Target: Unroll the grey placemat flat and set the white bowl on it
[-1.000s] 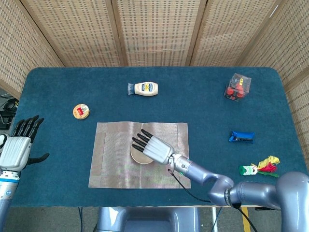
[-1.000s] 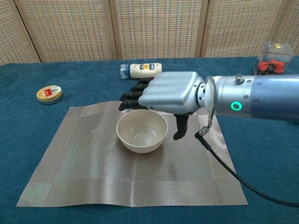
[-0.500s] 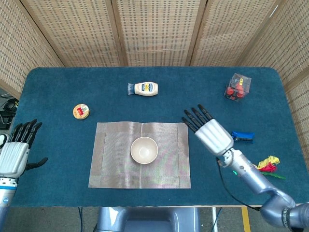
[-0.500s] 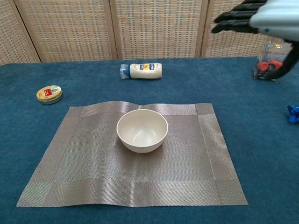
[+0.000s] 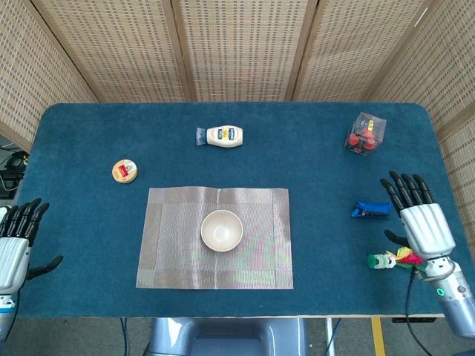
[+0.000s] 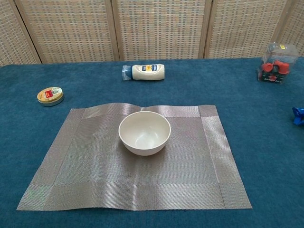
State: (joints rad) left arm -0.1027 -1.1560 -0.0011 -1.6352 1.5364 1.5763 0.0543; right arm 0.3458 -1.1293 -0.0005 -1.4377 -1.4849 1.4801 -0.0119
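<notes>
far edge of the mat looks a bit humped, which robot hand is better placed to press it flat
Neither is close: the left robot hand and right robot hand both sit open at the table's edges. The hump lies on the grey placemat far edge, slightly left of the white bowl, so left has a marginal edge.

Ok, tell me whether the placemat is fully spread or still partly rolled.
Spread. The grey placemat lies unrolled under the white bowl, all four corners visible; only its far edge ripples up slightly in the chest view.

Woven rattan screen panels (image 5: pixel 237 44) behind, blue carpeted table (image 5: pixel 312 170), even light
</notes>
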